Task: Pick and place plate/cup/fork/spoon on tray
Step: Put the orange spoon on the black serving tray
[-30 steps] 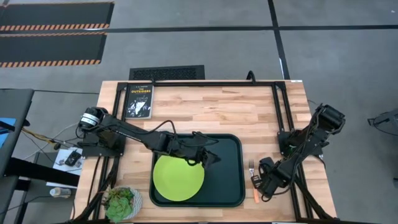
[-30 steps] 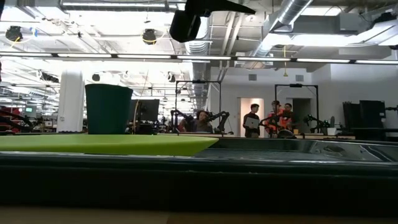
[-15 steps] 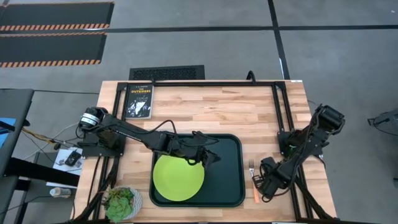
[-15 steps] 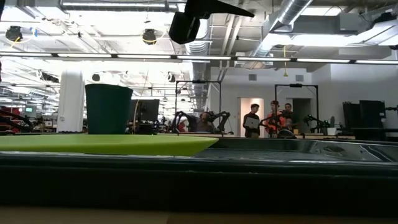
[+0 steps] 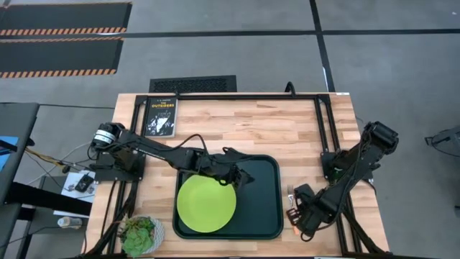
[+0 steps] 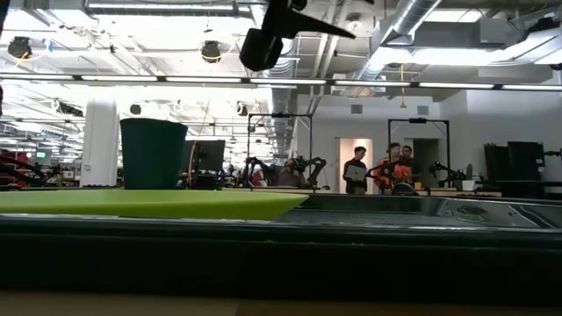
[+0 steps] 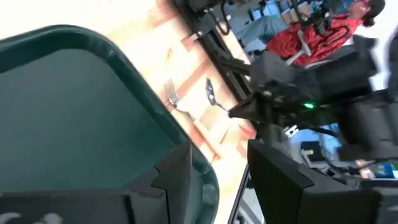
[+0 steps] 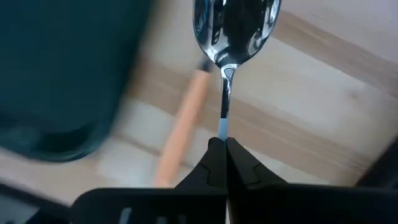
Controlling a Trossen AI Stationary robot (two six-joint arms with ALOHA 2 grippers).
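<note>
High view: right gripper [image 5: 294, 209] sits off the tray's [image 5: 267, 216] right rim near the counter's right edge, well nearer the cutlery than the left gripper [image 5: 243, 178] over the tray; right wrist view: jaws pinched shut on the spoon [image 8: 235, 25], bowl pointing straight ahead, fork [image 8: 181, 124] alongside.

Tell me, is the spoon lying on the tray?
No, the right end effector holds the spoon over bare wood beside the tray.
</note>
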